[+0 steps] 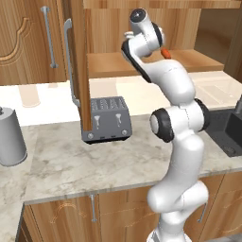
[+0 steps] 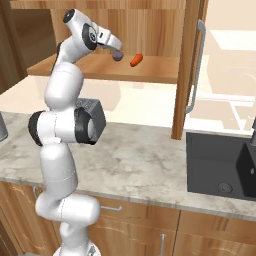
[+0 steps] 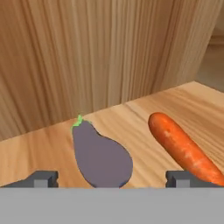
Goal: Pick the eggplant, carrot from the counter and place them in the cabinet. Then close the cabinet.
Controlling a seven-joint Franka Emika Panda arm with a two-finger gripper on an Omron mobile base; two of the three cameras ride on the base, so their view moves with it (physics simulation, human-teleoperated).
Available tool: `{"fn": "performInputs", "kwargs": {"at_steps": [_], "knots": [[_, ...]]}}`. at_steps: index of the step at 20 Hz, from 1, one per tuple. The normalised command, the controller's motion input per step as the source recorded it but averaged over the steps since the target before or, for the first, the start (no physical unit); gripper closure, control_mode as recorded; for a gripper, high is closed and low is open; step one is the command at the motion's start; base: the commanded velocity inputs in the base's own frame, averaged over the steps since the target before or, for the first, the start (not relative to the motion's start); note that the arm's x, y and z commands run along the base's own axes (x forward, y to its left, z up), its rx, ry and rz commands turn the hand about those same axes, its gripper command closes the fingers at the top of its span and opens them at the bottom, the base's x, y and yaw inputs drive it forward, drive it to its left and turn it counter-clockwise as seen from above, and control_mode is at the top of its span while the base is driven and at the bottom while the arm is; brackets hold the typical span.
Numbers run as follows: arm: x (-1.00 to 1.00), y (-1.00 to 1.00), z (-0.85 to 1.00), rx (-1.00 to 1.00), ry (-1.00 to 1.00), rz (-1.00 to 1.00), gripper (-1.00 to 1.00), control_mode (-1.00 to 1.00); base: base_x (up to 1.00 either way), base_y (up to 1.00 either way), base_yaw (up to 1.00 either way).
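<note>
Hand view looks along the two-finger gripper [image 3: 111, 177] onto the plain wooden shelf of the warm brown upper wall cabinet [image 3: 131, 113]. On that shelf lies the small dark purple-grey, pear-shaped eggplant [image 3: 100, 157], its green stem end pointing toward the far back panel. It sits between the two dark fingertips [image 3: 43, 178], which stand wide apart and touch nothing, so the hand is released. Just to the right of the eggplant, a little apart from it, lies the short bright orange-red carrot [image 3: 181, 148], angled from far-left to near-right, its near end beside the right fingertip.

From the right base view, the gripper [image 2: 117, 54] reaches into the open cabinet [image 2: 150, 70], with the carrot [image 2: 136, 60] just right of it on the shelf. Below spreads the light beige-grey marbled stone counter [image 2: 135, 160], with a dark sink [image 2: 220, 165] at the right. A grey four-slot toaster [image 1: 106, 120] stands on the counter [image 1: 61, 160] behind the open cabinet door [image 1: 80, 66], and a grey cylindrical canister [image 1: 10, 137] stands at far left.
</note>
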Motion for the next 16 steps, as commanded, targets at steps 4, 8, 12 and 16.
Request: {"fn": "performInputs", "kwargs": {"at_steps": [4, 8, 12, 16], "knots": [[-1.0, -0.24, -1.0, 0.0, -0.01, -0.07, -1.0, -1.0, 0.0, 0.0, 0.0], [-1.0, -0.62, -0.36, 0.0, -0.13, -0.14, -1.0, -1.0, 0.0, 0.0, 0.0], [-1.0, -0.86, 0.03, 0.0, -0.08, -0.16, -1.0, -1.0, 0.0, 0.0, 0.0], [-1.0, -0.81, 0.26, 0.0, -0.03, -0.11, -1.0, -1.0, 0.0, 0.0, 0.0]]}}
